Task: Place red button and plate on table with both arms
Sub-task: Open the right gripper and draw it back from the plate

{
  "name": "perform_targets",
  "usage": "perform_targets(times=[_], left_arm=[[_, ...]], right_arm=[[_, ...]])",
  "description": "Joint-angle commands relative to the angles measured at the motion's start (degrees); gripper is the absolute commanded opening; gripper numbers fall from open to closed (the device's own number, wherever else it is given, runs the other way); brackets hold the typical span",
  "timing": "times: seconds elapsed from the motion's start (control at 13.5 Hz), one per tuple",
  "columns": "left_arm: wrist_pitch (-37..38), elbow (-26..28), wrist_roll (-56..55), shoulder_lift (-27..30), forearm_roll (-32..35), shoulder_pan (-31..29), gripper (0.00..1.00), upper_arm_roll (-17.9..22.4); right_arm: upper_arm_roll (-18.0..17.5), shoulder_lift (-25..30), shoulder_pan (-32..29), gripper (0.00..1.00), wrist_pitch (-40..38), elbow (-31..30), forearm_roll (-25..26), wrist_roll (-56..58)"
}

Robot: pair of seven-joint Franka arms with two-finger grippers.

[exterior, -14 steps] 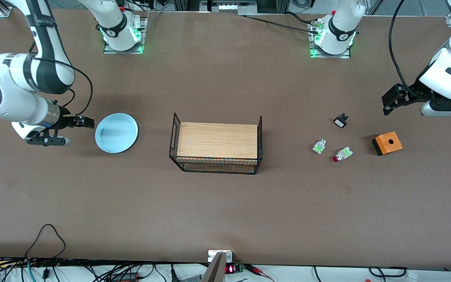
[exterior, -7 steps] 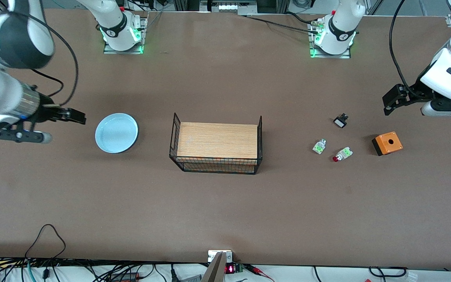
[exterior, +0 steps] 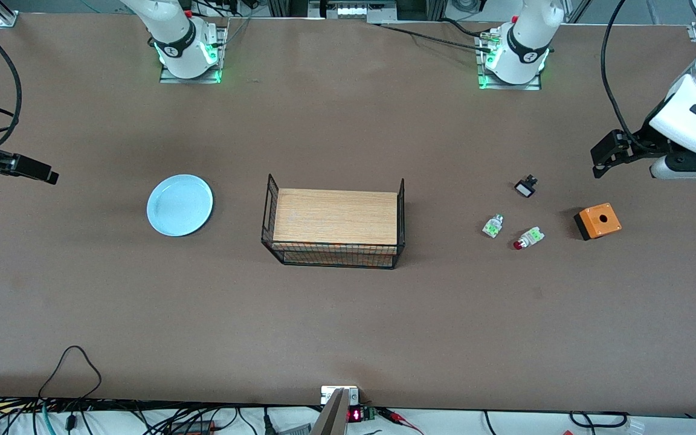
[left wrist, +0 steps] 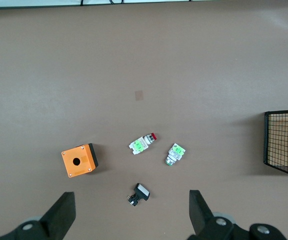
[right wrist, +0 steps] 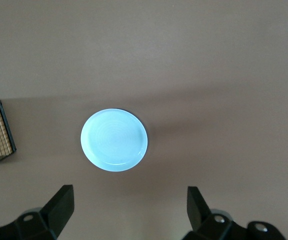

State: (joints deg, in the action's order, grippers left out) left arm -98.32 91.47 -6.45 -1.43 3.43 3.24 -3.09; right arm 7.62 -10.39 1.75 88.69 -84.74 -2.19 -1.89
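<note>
The light blue plate (exterior: 179,205) lies flat on the brown table (exterior: 348,314), toward the right arm's end; it also shows in the right wrist view (right wrist: 114,140). The red button (exterior: 527,238) lies on the table toward the left arm's end, also in the left wrist view (left wrist: 143,143). My right gripper (exterior: 37,171) is open and empty, raised at the table's edge, apart from the plate. My left gripper (exterior: 603,156) is open and empty, up over the table near the orange box. In both wrist views the fingers (left wrist: 61,215) (right wrist: 59,206) stand wide apart.
A wood-topped black wire basket (exterior: 335,223) stands mid-table. Near the red button lie a whitish-green piece (exterior: 492,226), a small black-and-white part (exterior: 525,186) and an orange box (exterior: 597,221). Cables run along the front edge.
My right arm has drawn back and up from beside the plate toward the table's edge. The plate, the red button and the left arm have stayed put.
</note>
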Motion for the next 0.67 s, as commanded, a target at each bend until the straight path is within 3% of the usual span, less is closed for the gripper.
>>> perform_targets(times=[0.0, 0.3, 0.59], left_arm=[[0.41, -0.07, 1.00, 0.37, -1.05, -0.16, 1.00, 0.54], [0.24, -0.33, 1.17, 0.46, -0.53, -0.16, 1.00, 0.54], [0.24, -0.33, 1.26, 0.55, -0.35, -0.25, 1.00, 0.72]], right_arm=[[-0.41, 1.51, 0.18, 1.00, -0.80, -0.78, 0.78, 3.65], [-0.50, 6.43, 0.19, 1.00, 2.80, -7.36, 0.78, 3.47], [-0.59, 7.14, 0.10, 1.00, 2.45, -7.90, 0.78, 3.47]])
